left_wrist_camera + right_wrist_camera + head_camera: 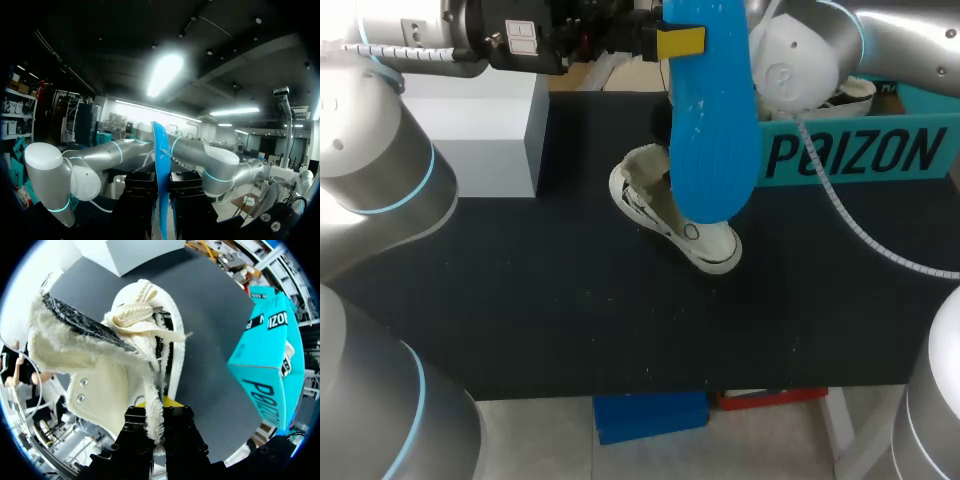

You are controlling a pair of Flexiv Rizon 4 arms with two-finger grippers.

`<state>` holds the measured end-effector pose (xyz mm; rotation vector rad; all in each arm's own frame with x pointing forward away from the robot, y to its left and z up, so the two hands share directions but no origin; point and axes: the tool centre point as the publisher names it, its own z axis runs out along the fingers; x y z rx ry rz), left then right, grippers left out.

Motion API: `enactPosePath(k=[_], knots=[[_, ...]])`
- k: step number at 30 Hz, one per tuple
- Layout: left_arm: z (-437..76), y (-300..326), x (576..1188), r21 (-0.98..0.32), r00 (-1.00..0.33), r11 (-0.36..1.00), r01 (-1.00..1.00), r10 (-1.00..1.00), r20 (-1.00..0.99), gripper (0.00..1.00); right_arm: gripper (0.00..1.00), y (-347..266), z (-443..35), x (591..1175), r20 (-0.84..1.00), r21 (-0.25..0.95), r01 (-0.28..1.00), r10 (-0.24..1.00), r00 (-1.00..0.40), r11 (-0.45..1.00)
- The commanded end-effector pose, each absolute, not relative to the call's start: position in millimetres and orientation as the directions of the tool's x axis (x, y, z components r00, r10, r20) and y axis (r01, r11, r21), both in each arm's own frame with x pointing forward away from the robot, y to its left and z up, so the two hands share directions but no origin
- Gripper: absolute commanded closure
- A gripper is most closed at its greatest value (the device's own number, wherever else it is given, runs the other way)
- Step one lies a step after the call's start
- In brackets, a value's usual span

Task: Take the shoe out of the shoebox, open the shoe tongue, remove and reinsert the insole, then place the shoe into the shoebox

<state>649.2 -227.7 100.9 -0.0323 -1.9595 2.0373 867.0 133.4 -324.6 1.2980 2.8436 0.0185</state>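
Dark table (520, 300), left gripper (163, 200) high (clamping insole (715, 130)); right gripper (156, 426) pinching shoe (100, 365)

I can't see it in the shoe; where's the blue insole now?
Head view: the insole hangs in the left arm's jaws, above the shoe, beside the shoebox.

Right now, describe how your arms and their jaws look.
The left arm and right arm are rounded silver-grey tubes with light-blue rings at the joints. A ribbed white cable runs along the left, a coiled white cable off the right. The jaws are black with yellow tips.
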Motion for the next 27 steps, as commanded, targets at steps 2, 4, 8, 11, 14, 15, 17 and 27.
enactPosePath(k=[2,4,8,11,14,15,17,27], knots=[[100.5,-229.8,649.2,-0.978,-0.951,-0.016,-0.207,0.236,0.198,1.00,1.00,139.0,-336.9,874.3,0.007,-0.007,0.998,0.998,-0.067,0.067],[100.5,-229.8,649.2,-0.978,-0.951,-0.016,-0.207,0.236,0.198,1.00,1.00,138.4,-340.2,876.0,0.000,-0.016,0.999,0.999,-0.036,0.036],[100.5,-229.8,649.2,-0.978,-0.951,-0.016,-0.207,0.236,0.198,1.00,1.00,137.5,-348.8,878.9,-0.004,-0.037,0.999,1.000,0.001,-0.001],[100.5,-229.8,649.2,-0.978,-0.951,-0.016,-0.207,0.236,0.198,1.00,1.00,137.2,-355.8,880.0,-0.004,-0.049,0.999,1.000,0.019,-0.019],[100.5,-229.8,649.2,-0.978,-0.951,-0.016,-0.207,0.236,0.198,1.00,1.00,139.2,-364.4,880.6,-0.001,-0.066,0.997,1.000,0.030,-0.030],[100.5,-229.8,649.2,-0.978,-0.951,-0.016,-0.207,0.236,0.198,1.00,1.00,139.4,-367.4,881.3,-0.002,-0.069,0.997,0.999,0.034,-0.035],[100.5,-229.8,649.2,-0.978,-0.951,-0.016,-0.207,0.236,0.198,1.00,1.00,139.5,-373.8,881.6,-0.003,-0.081,0.995,0.999,0.054,-0.054],[100.5,-229.8,649.2,-0.978,-0.951,-0.016,-0.207,0.236,0.198,1.00,1.00,133.1,-402.2,880.6,-0.011,-0.096,0.992,0.997,0.075,-0.075]])
